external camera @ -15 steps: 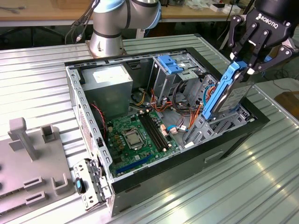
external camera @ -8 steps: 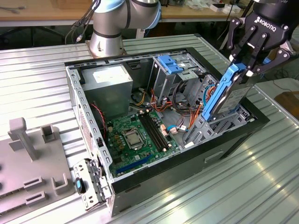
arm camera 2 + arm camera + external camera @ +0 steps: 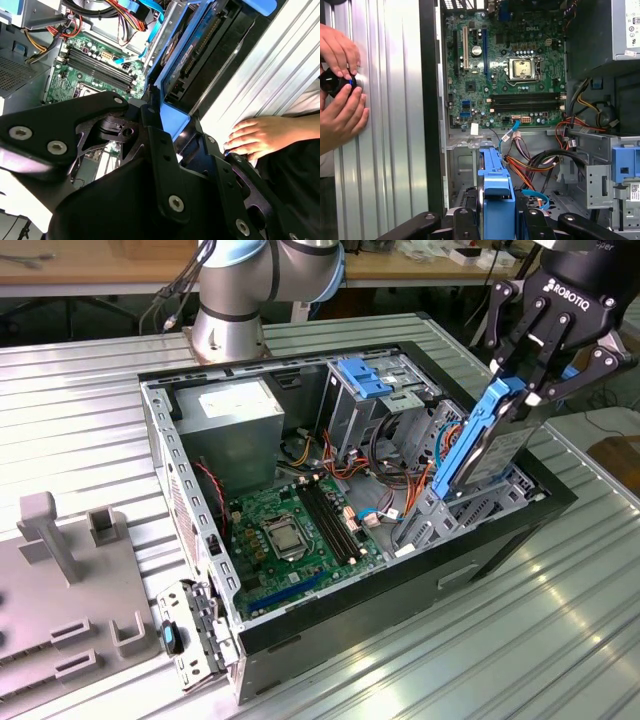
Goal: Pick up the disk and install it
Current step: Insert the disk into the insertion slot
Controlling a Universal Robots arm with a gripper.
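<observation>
Over the front corner of an open PC case (image 3: pixel 330 625), at the exterior view's right, the gripper (image 3: pixel 527 390) has its jaws clenched on the top end of the disk (image 3: pixel 480 445), gripping it by its blue frame. The disk stands on edge, steeply tilted. Its lower end is down in the grey drive bay (image 3: pixel 440 515) and its upper half is well above the case rim.

The case lies on its side on a ribbed metal table (image 3: pixel 520 640), side panel off. Inside are a green board (image 3: pixel 290 530) w/ a bare CPU socket near its middle and a grey power box (image 3: pixel 235 420) toward the arm base (image 3: pixel 235 310). Red, orange & yellow cables (image 3: pixel 345 465) run between board & bays. A second blue caddy (image 3: pixel 362 378) sits in the next bay, nearer the arm base. A grey fixture plate (image 3: pixel 70 590) w/ upright blocks lies just beside the case, at the exterior view's left.

In the first wrist view the frame's edge runs between two black fingers (image 3: pixel 462 220), above the bay. On the table next to the case, a hand (image 3: pixel 342 117) & a second hand (image 3: pixel 337 47) close round a small black knob (image 3: pixel 332 82). In the second wrist view the disk slants along the case edge and a hand rests flat on the table just beyond it.
</observation>
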